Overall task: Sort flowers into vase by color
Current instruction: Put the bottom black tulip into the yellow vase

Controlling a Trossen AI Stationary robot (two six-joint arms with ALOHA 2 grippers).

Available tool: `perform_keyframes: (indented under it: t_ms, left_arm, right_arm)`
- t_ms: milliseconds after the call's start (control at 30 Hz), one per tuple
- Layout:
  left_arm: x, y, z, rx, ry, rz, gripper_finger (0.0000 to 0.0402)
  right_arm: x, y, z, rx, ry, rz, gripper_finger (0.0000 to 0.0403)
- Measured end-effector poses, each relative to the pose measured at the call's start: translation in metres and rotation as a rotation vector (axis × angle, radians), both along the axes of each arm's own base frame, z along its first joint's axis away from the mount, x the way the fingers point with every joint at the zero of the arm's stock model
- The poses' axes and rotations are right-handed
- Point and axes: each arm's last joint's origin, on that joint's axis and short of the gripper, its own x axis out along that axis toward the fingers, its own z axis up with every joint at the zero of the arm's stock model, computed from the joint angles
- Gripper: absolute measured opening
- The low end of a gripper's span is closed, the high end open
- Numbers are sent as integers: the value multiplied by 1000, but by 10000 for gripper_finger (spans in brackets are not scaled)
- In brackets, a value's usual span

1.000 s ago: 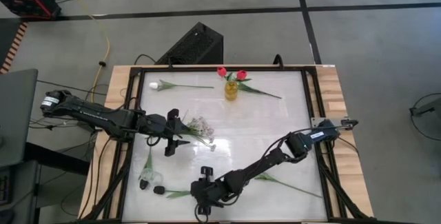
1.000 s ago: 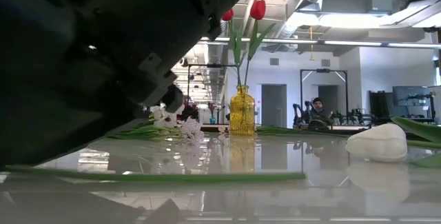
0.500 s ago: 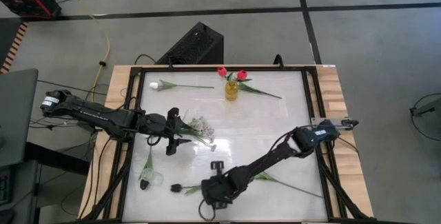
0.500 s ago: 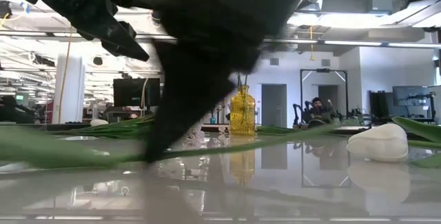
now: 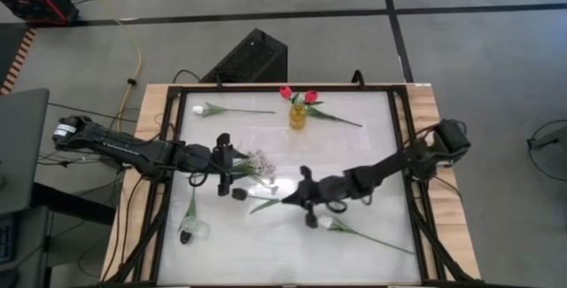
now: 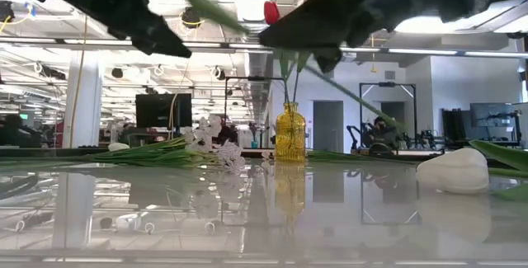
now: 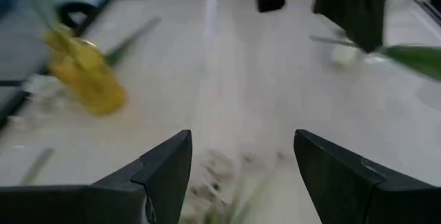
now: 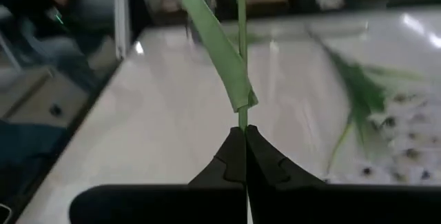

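Note:
A yellow vase (image 5: 298,116) stands at the table's far middle with two red tulips (image 5: 285,92) in it. My right gripper (image 5: 289,199) is near the table's middle, shut on a black tulip (image 5: 237,194) that is up off the table. My left gripper (image 5: 232,166) hangs open at the left, just short of a spray of tiny white blossoms (image 5: 257,164) lying on the table. Two white tulips lie flat: far left (image 5: 199,109) and near middle (image 5: 326,222); another black one lies near left. My right gripper pinches the black tulip's green stem (image 8: 242,117) between its two shut fingers, just below a long leaf (image 8: 219,48). The fingers reach in roughly level from the table's right. The flower is lifted clear of the table, its bud pointing toward the table's left.
A green stem (image 5: 338,118) lies on the table right of the vase. A black frame (image 5: 399,146) edges the white tabletop. In the low view the near-middle white tulip (image 6: 452,169) lies close at the right. A person sits far off in the room behind.
My right gripper has swept from the table's near edge up and toward the middle and far side, tipping from steeply down to nearly level. The black tulip, which lay flat near the front left, has come up with it and is clear of the table.

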Motion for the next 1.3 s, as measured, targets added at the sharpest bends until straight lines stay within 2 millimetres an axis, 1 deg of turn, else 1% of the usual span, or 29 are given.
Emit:
perform_keyframes:
  t_ms: [67, 167, 233, 300, 400, 533, 567, 667, 900, 1067, 1300]
  left_arm:
    - [3, 2, 2, 1, -37, 22, 245]
    - [11, 3, 1, -14, -67, -33, 245]
    - [20, 1, 3, -38, -128, -114, 245]
    - [29, -2, 1, -49, -178, -175, 245]
    - [43, -5, -4, -55, -240, -209, 245]
    - [54, -6, -11, -19, -284, -199, 245]
    - [56, -5, -13, -13, -287, -176, 245]
    - [58, -4, -14, -15, -309, -136, 245]
    - [55, -5, -4, -49, -361, -176, 245]
    - [52, -7, 5, -88, -424, -268, 245]
    - [53, -6, 4, -111, -421, -237, 240]
  right_arm:
    - [-11, -4, 2, 2, -99, 7, 18]
    - [-14, -12, 16, 9, -304, -28, 18]
    - [-10, -22, 25, 7, -386, -76, 18]
    - [-2, -31, 29, -5, -424, -108, 18]
    - [15, -42, 37, -8, -479, -145, 18]
    - [33, -48, 42, -31, -505, -166, 18]
    - [35, -49, 40, -36, -500, -162, 18]
    - [43, -52, 44, -32, -523, -139, 18]
    - [45, -54, 48, -72, -536, -144, 18]
    - [45, -56, 48, -77, -535, -148, 18]
    - [45, -59, 48, -88, -538, -155, 18]
